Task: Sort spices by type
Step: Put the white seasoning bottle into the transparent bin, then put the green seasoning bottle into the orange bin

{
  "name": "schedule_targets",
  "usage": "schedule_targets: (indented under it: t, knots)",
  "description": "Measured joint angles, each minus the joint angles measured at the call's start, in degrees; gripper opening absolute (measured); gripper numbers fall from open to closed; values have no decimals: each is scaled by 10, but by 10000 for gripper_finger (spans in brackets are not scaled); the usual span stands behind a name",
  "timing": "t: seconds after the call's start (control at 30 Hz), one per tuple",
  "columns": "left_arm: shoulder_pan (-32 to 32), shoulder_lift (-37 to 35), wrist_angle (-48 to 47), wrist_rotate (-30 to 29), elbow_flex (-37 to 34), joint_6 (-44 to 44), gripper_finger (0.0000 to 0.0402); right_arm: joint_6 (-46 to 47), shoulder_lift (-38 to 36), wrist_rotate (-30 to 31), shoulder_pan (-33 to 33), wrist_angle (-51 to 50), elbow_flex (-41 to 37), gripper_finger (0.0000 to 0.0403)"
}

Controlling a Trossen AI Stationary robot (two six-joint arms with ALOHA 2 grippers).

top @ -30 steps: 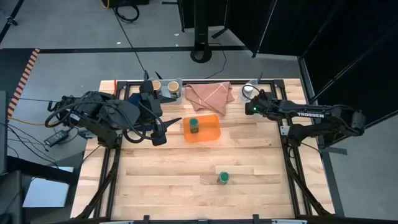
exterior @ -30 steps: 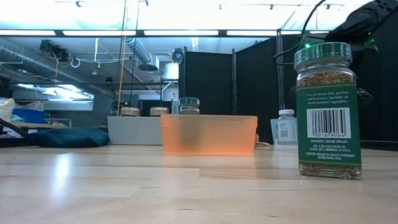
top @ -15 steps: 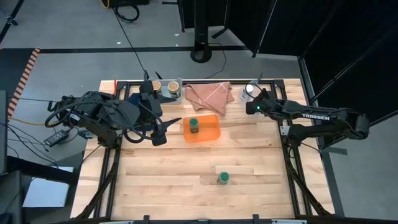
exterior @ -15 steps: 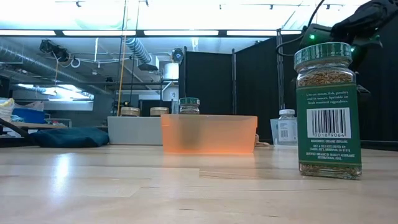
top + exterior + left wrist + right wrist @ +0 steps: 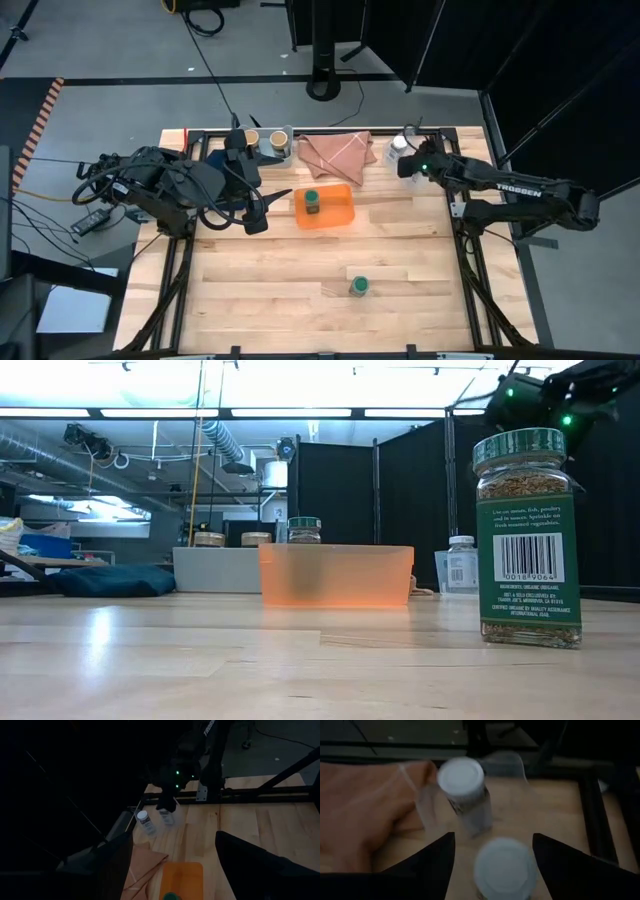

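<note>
Two white-capped jars (image 5: 460, 775) (image 5: 505, 865) stand on the table's far right, next to a pink cloth (image 5: 338, 152). My right gripper (image 5: 501, 865) hovers open above the nearer one, a finger on either side of its cap, touching nothing. One green-capped jar (image 5: 312, 200) stands in the orange tray (image 5: 338, 212). The other green-capped jar (image 5: 359, 287) stands on the bare table toward the near edge. Two tan-capped jars (image 5: 252, 138) (image 5: 279, 138) sit in the grey bin (image 5: 215, 570). My left gripper (image 5: 268, 210) waits open, left of the tray.
A dark blue cloth (image 5: 100, 580) lies at the far left beside the bin. The black frame rail (image 5: 330, 130) runs along the far edge just behind the white-capped jars. Bare wood stretches between the tray and the near edge, around the lone green-capped jar.
My right gripper has drifted toward the table's far right corner, staying over the white-capped jars; in the low view its arm shows higher than before. The jars, the tray and my left arm have kept still.
</note>
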Motion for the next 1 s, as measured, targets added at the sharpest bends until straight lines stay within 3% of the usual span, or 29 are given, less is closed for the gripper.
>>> schedule_targets:
  t: [0.27,0.4,0.6,0.7,0.83,1.0]
  knots:
    - [0,0,-1,0,0,0,290,-132,-10,-24,7,40,66,268]
    - [0,0,-1,0,0,0,290,-192,-10,-105,20,70,94,268]
    - [0,0,-1,0,0,0,290,-230,-10,-278,65,106,130,265]
    - [0,0,-1,0,0,0,290,-239,-10,-321,108,124,152,263]
    - [0,0,-2,0,0,0,290,-249,-10,-328,181,139,184,263]
    - [0,0,-2,0,0,-3,290,-250,-10,-281,290,141,211,258]
